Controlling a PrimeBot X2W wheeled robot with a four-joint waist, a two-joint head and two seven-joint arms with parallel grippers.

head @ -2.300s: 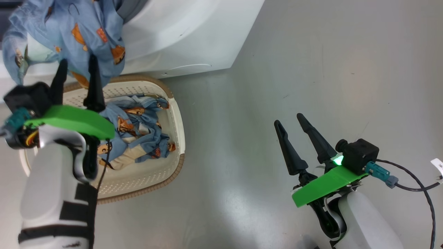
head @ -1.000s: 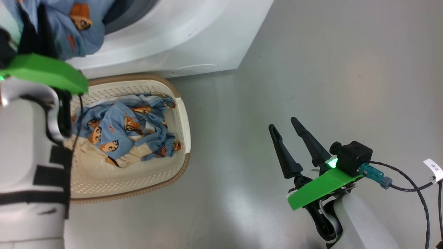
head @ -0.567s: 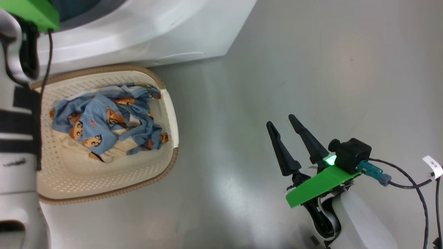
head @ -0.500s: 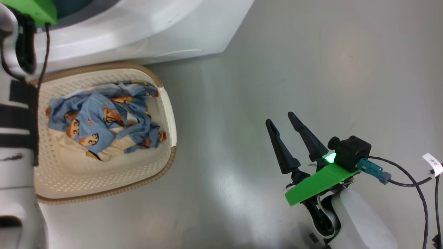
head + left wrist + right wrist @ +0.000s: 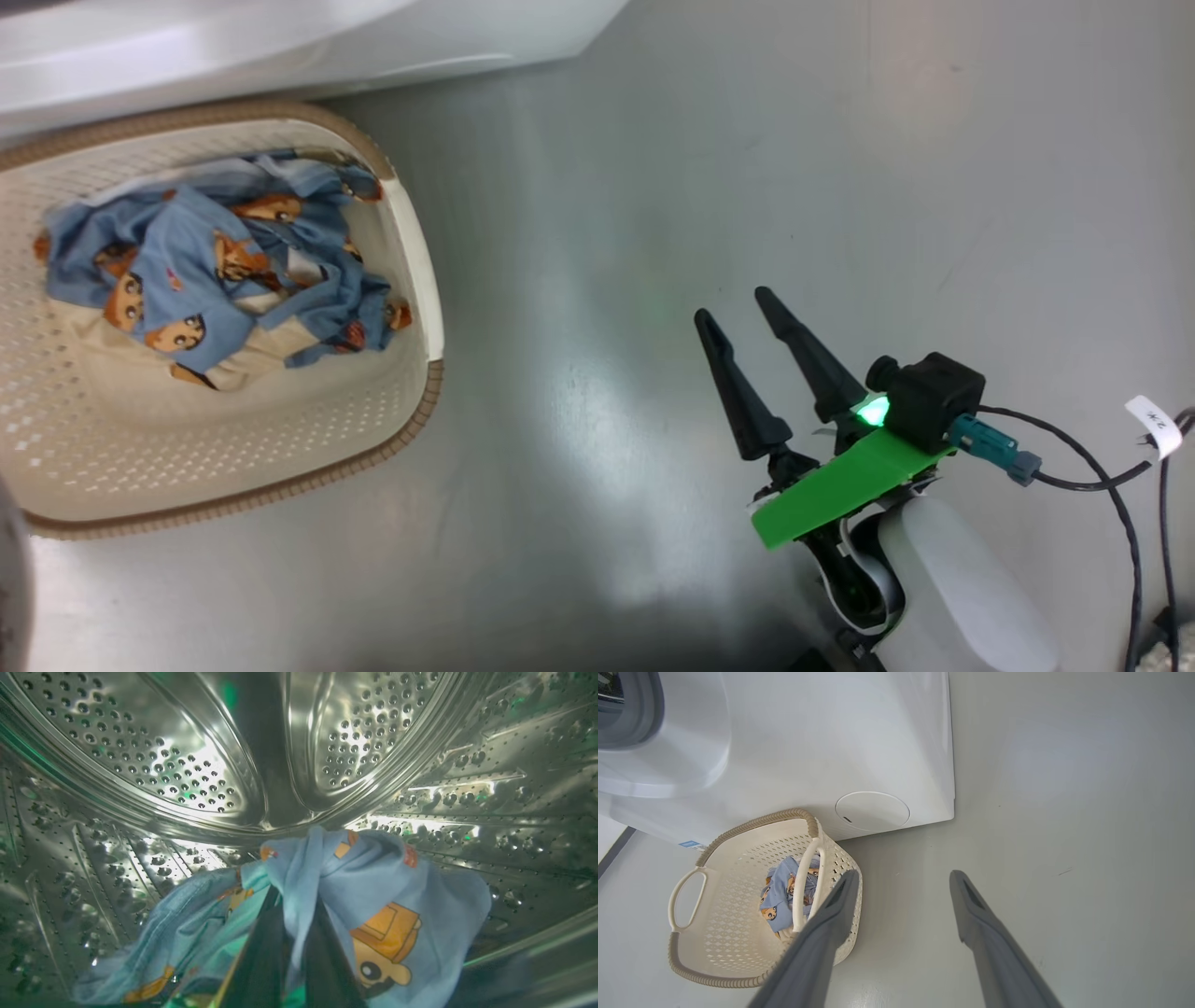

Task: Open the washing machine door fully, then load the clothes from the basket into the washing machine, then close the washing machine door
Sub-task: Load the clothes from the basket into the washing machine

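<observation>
Since the left gripper sits deep inside the steel drum of the washing machine, I take it the door is open enough for loading, though how wide it stands I cannot tell. Loading looks to be partway through. The left gripper is pinched tight on a light blue garment printed with orange animals. The cloth is caught between its two dark fingers and spills over both of them, more of it to the right. Its left end trails down toward the drum wall, but whether it touches the steel I cannot make out. As I judge it, this piece has only to be let go to count as loaded.

More work waits outside. The basket stands on the floor just in front of the machine's base. In it lies a crumpled heap of clothes of the same blue print, with a cream cloth under its near edge. All of that has yet to go in, and the door has yet to be closed.

The right gripper hangs over bare floor with its fingers spread wide and nothing between them. It is well to the right of the basket and apart from it.
</observation>
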